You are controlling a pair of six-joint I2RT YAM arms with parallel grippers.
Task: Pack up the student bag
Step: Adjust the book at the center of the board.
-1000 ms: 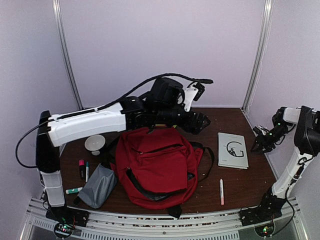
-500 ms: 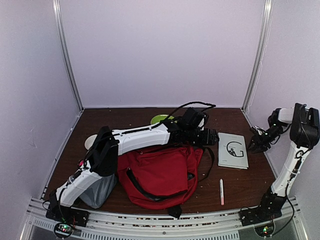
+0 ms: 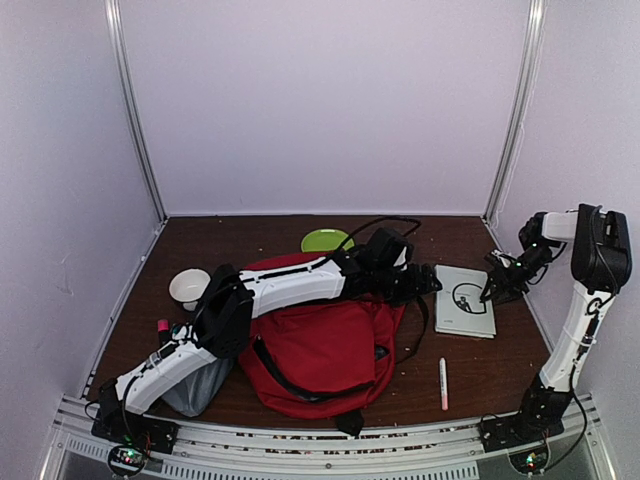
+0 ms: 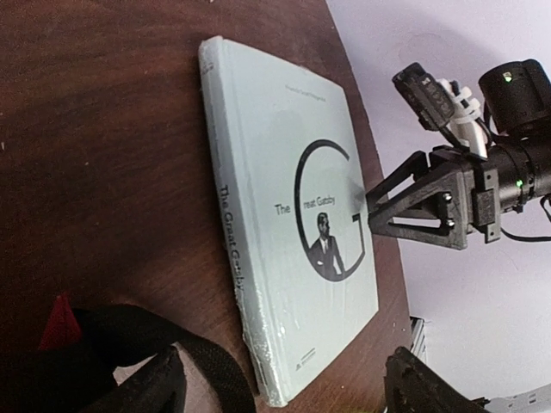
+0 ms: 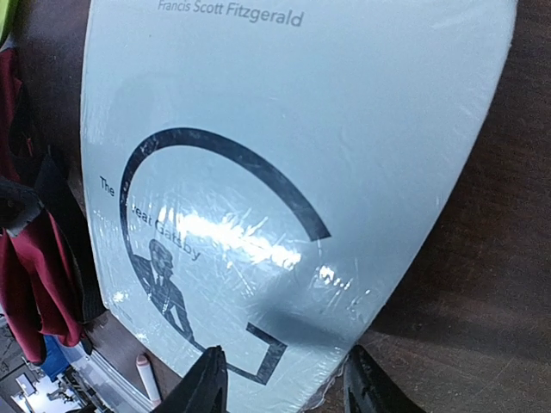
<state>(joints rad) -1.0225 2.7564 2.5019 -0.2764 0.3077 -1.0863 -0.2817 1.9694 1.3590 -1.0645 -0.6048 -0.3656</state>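
The red student bag (image 3: 320, 345) lies flat in the middle of the table, and its black strap (image 4: 129, 344) shows in the left wrist view. A pale shrink-wrapped book, "The Great Gatsby" (image 3: 465, 300), lies to its right. My left arm stretches low across the bag; the left gripper (image 3: 425, 284) is open and empty just left of the book's spine (image 4: 228, 206). My right gripper (image 3: 490, 290) is open over the book's right edge (image 5: 284, 172), its fingertips (image 5: 207, 387) just above the cover. It also shows in the left wrist view (image 4: 422, 206).
A green plate (image 3: 325, 240) lies behind the bag and a white bowl (image 3: 188, 287) at far left. A grey pouch (image 3: 195, 385) and markers (image 3: 163, 328) lie at front left. A white pen (image 3: 443, 383) lies in front of the book. Walls enclose the table.
My left arm has dropped from high above the bag to lie low across it, its gripper reaching right to the book's spine. My right gripper has moved left onto the book's edge.
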